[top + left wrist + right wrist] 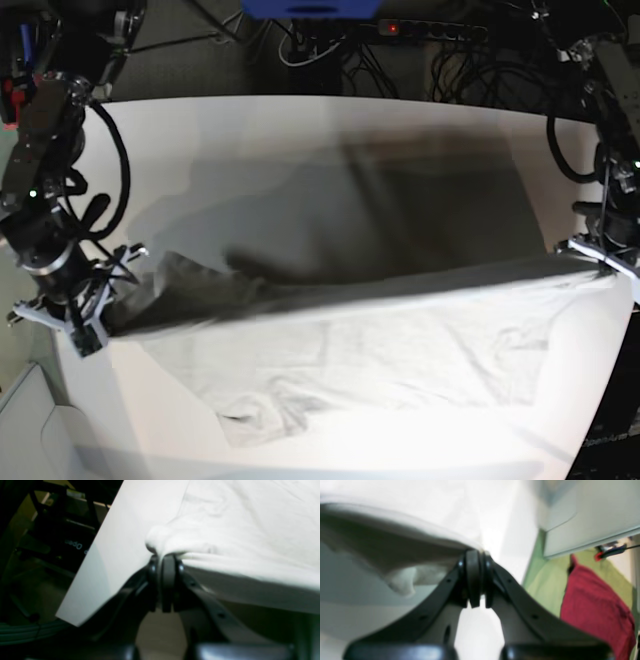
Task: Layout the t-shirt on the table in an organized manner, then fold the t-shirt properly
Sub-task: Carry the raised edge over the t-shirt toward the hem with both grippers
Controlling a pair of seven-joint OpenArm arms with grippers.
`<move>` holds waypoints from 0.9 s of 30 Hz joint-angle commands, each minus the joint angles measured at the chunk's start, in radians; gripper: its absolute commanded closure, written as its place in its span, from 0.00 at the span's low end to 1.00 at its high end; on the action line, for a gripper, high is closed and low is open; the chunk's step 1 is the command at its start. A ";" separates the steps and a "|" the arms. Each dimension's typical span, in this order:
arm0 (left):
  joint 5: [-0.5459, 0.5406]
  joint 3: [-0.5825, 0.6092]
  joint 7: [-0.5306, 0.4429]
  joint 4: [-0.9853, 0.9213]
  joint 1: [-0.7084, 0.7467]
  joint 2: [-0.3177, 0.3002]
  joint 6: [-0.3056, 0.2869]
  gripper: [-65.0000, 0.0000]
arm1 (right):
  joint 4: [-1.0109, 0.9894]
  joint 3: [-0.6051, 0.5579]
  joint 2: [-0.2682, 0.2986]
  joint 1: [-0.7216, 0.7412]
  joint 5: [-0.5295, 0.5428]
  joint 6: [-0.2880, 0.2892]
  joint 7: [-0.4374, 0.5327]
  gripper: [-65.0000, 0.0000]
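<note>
A dark floor strewn with black cables [470,50] and a power strip [425,30] lies behind the white counter [300,130], which fills most of the base view. Beside the counter in the right wrist view, a green cloth [545,580] and a red cloth [595,610] lie on the floor.

The shirt [380,350] is stretched across the near half of the counter, one long edge raised into a taut ridge running from one arm to the other. Its lower part lies on the counter, wrinkled, and its shadow falls dark on the bare surface behind.

The left end effector [165,557] is at the counter's edge on the right of the base view, its jaws pressed together on a bunched corner of the shirt. The fabric puffs out just above the pads.

The right end effector [476,552] is on the left of the base view, likewise clamped on the shirt's other end. From its wrist view the cloth hangs off the pads in a sagging fold above the counter.
</note>
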 commanded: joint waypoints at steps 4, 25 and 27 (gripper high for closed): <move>0.014 0.000 -0.035 0.016 -0.138 -0.010 0.005 1.00 | 0.019 0.020 0.010 0.133 -0.013 0.015 0.015 1.00; -0.140 0.045 -0.038 0.021 -0.586 0.001 0.014 1.00 | 0.017 0.044 0.044 0.560 -0.021 0.015 0.014 1.00; -0.193 0.040 -0.038 0.024 -0.588 0.013 0.014 1.00 | 0.017 0.046 0.047 0.595 -0.021 0.015 0.014 1.00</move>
